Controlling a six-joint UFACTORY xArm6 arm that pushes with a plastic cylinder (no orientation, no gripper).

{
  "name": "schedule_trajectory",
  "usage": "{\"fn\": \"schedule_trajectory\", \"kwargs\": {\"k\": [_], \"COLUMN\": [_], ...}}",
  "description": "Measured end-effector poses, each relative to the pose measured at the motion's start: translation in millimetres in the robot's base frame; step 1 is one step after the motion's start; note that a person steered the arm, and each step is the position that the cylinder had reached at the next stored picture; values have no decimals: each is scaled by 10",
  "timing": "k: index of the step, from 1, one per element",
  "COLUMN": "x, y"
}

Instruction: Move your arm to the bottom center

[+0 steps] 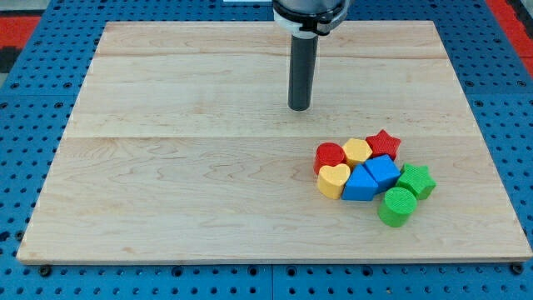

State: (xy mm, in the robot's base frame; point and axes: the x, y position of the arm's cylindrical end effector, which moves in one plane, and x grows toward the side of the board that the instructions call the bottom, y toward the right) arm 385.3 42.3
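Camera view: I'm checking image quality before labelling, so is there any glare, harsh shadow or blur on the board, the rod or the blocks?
Camera view: lighting is even and soft, with no glare on the wooden board; my tip casts only a faint shadow; the cluster, from the red star to the green cylinder, is sharp with small soft shadows; the board's edges look straight, with no clear distortion.

Blocks bunched right of centre, my tip (299,108) apart on the far side.
On the board (166,167), red cylinder (330,156), yellow block (357,151), red star (384,143) lie far; yellow heart (334,180), blue blocks (372,177), green star (415,180) nearer; green cylinder (396,207) nearest.
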Motion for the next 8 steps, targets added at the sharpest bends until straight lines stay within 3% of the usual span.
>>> {"fn": "schedule_trajectory", "kwargs": {"k": [4,6,7,8], "x": [26,253,1013,2249], "y": [-30,-484,-1178,-1152]}}
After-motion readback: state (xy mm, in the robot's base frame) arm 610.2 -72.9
